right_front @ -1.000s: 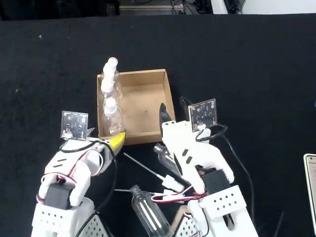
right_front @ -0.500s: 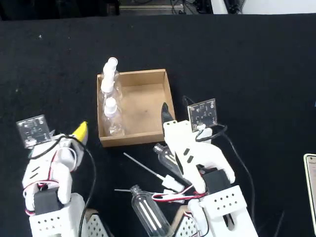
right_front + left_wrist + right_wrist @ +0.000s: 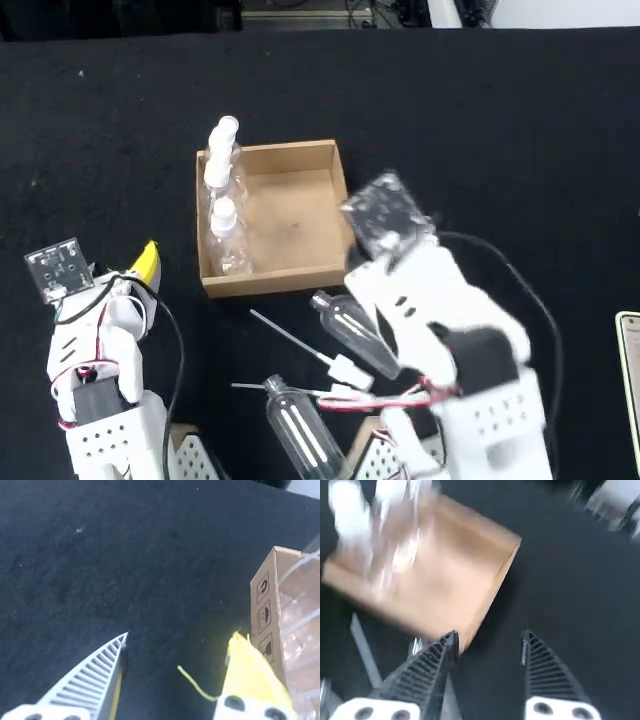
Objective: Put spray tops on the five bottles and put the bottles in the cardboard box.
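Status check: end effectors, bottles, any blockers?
Left end effector open, empty, beside cardboard box. Right end effector open, empty, at box corner. Two uncapped bottles, two loose spray tops on table. Box opening unobstructed.

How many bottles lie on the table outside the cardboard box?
2. One capless bottle lies by the cardboard box's near right corner; the other bottle lies nearer the bottom edge. The right arm could hide more.

Cardboard box (image 3: pixel 295 215) brown, bottles (image 3: pixel 229 250) clear, spray tops (image 3: pixel 224 211) white, table (image 3: pixel 500 120) black.

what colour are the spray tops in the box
The spray tops are white, clearest in the high view.
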